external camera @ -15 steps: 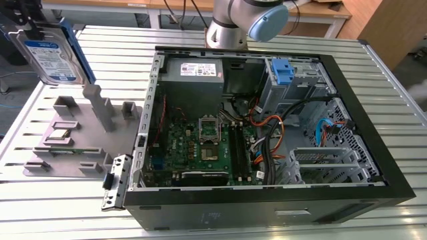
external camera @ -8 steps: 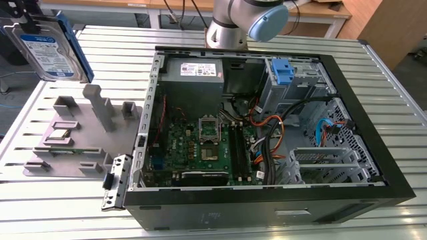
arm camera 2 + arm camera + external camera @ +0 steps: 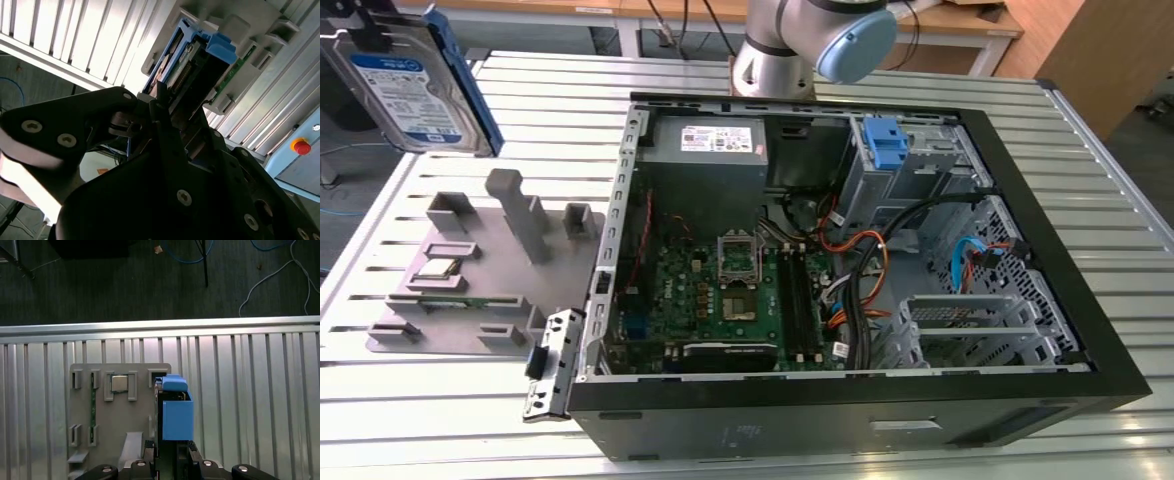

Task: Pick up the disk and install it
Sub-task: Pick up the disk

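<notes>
Exterior view: disk gripped in jaws above slatted metal table, dark floor beside.

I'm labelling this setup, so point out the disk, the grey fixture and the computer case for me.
disk (image 3: 403, 90): exterior view, on its blue-and-white label.
fixture (image 3: 507, 285): exterior view, on a bare part of its grey base plate.
case (image 3: 854, 410): exterior view, on its black outer wall.
</notes>
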Action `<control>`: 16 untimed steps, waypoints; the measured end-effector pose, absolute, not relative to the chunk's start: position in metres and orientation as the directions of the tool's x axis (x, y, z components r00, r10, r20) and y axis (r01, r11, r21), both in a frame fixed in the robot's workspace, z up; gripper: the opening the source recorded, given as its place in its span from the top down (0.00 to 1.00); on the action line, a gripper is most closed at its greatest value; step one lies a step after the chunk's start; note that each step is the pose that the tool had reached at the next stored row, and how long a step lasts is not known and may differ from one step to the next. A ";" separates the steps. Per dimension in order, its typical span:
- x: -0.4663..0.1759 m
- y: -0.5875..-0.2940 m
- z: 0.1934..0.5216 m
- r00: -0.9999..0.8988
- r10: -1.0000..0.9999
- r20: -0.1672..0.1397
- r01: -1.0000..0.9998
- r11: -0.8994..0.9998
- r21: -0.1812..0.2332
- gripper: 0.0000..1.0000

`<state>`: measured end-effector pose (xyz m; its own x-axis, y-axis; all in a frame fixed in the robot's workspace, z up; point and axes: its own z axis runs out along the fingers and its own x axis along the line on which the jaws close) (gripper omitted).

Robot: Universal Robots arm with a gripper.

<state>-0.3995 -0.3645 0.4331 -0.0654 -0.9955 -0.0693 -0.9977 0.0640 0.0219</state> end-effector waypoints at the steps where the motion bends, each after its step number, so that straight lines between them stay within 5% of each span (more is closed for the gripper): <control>1: -0.400 -0.365 0.435 -0.065 -0.995 -0.069 -0.998 0.064 0.022 0.65; 16: -0.400 -0.365 0.460 -0.065 -0.995 -0.075 -0.998 0.064 0.022 0.65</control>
<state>-0.3995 -0.3646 0.4600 -0.0653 -0.9951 -0.0746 -0.9977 0.0638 0.0224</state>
